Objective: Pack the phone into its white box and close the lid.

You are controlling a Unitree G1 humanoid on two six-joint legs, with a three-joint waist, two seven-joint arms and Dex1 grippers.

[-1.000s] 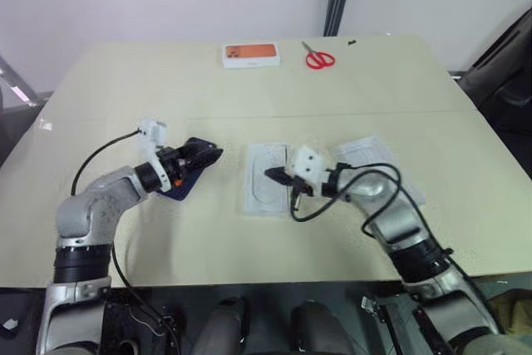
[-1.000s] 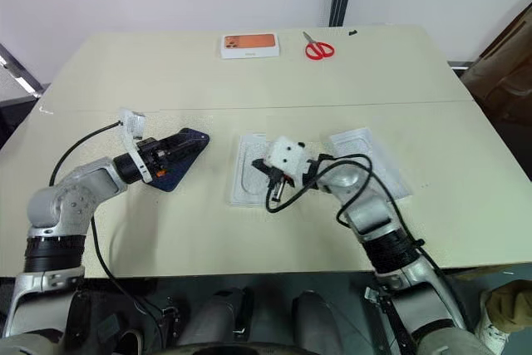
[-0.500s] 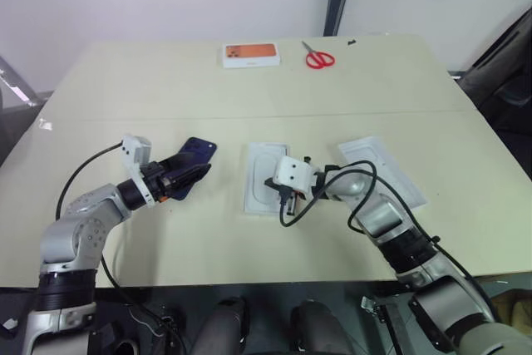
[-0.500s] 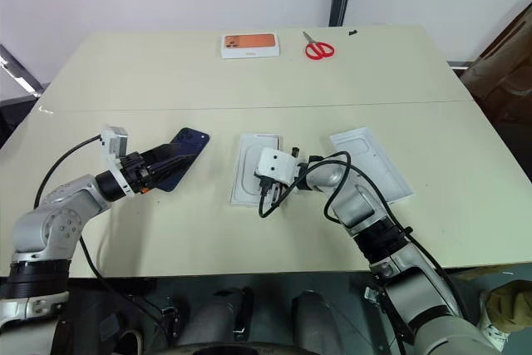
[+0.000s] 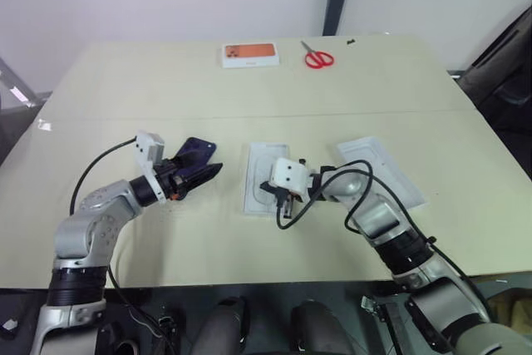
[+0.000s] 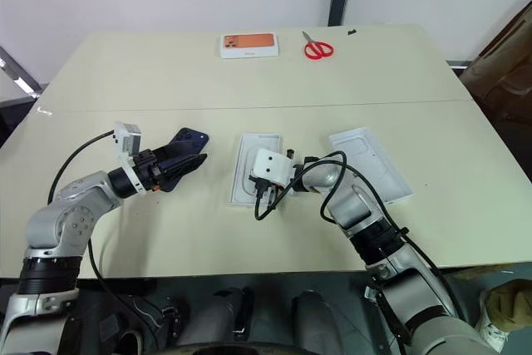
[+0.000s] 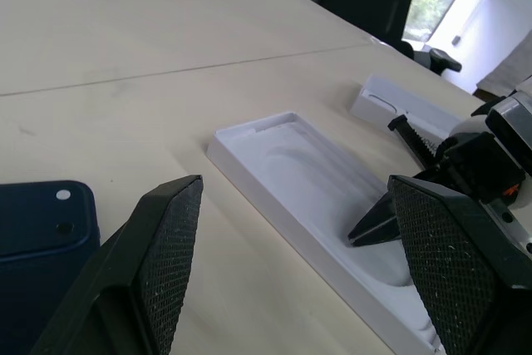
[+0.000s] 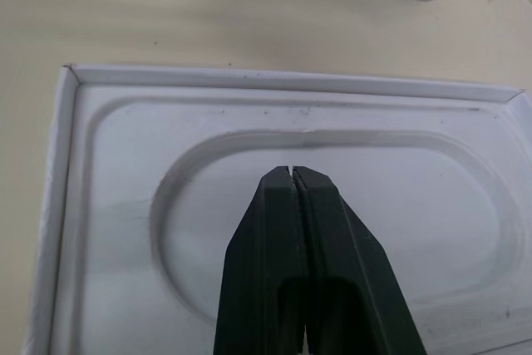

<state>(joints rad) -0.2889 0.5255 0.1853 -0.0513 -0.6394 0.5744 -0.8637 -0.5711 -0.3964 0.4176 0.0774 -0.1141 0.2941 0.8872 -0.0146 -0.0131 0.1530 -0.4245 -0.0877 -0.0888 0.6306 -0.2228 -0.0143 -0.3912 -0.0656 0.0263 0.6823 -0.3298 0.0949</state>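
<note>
The phone (image 5: 193,160) lies on the worktop (image 5: 166,97), beside the left gripper (image 5: 209,172), whose fingers stand wide apart and empty. The right gripper (image 8: 292,174) is pressed shut, holding nothing, its tips over the oval recess of a white insert (image 5: 260,164). Farther right lies a white tray (image 5: 381,168), possibly the lid.

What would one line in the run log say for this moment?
phone: on table, unheld | left gripper: open beside phone | right gripper: shut over white insert | second white tray: at right
</note>
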